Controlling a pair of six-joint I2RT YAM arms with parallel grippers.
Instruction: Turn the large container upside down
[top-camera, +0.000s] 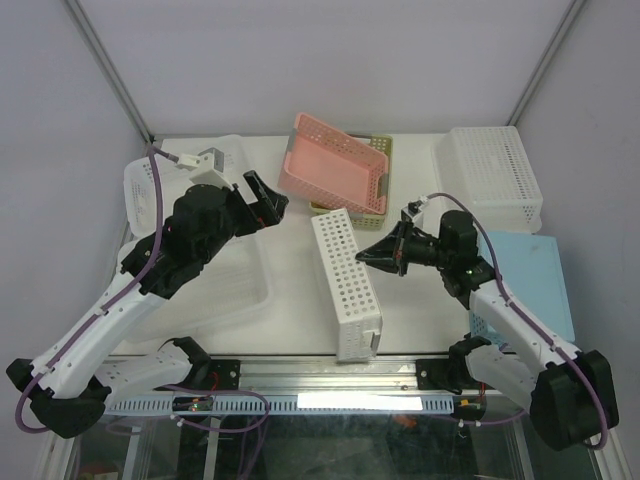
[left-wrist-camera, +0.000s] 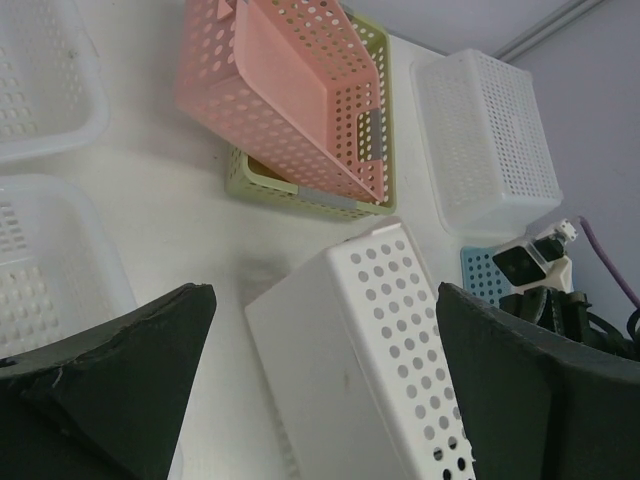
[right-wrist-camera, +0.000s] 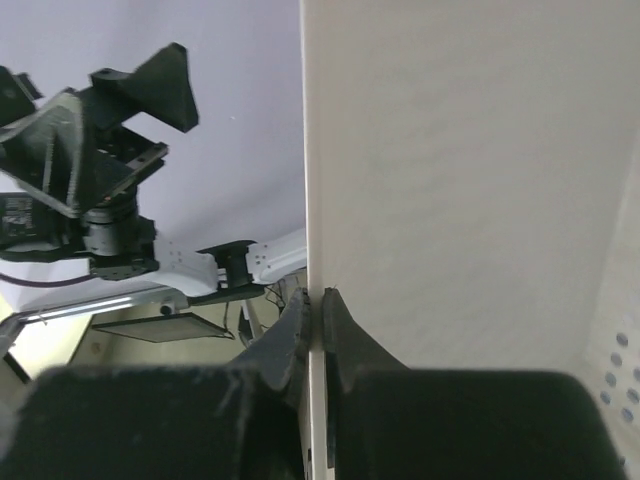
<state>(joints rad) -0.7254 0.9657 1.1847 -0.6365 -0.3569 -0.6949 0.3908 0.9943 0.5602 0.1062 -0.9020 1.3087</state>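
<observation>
The large container is a long white perforated bin in the middle of the table, tipped up onto its side. My right gripper is shut on its thin side wall; the right wrist view shows the jaws pinching the wall edge. My left gripper is open and empty, held above the table to the left of the bin's far end. In the left wrist view the bin lies below and between the wide-open fingers, not touched by them.
A pink basket leans in an olive-green basket behind the bin. A white perforated basket sits upside down at the back right, a light blue bin at the right. Clear baskets stand at the left.
</observation>
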